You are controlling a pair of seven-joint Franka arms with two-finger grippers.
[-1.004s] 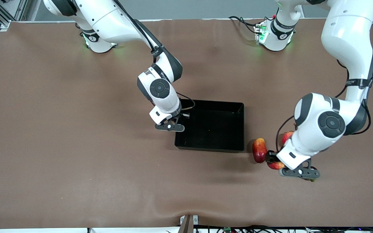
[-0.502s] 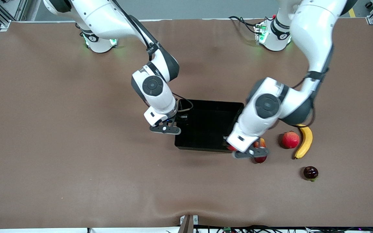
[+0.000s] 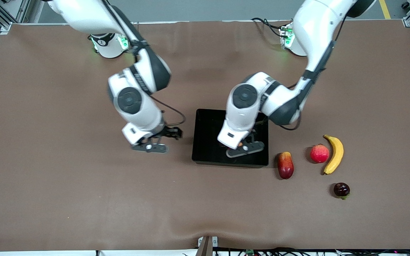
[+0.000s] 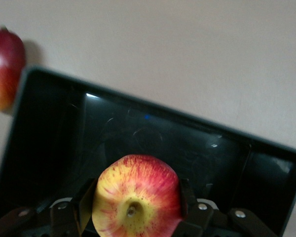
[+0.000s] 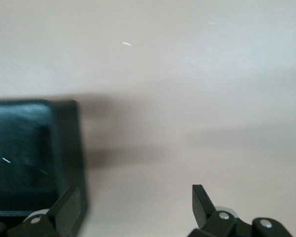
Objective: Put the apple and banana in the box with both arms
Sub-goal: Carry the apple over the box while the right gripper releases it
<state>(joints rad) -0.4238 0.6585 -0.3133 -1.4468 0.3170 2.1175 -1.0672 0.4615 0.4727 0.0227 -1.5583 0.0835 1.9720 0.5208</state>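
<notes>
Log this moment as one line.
left gripper: shut on apple, over box | right gripper: open, over table beside box | banana: on table

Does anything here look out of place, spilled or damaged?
Nothing stands out. The left gripper holds the apple over the box; the right gripper hangs open beside it. The banana lies intact.

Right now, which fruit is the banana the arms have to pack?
Start at the black box mid-table, then go toward the left arm's end, past the mango and the round red fruit. The banana lies beside that fruit: the only long, curved, yellow one.
</notes>
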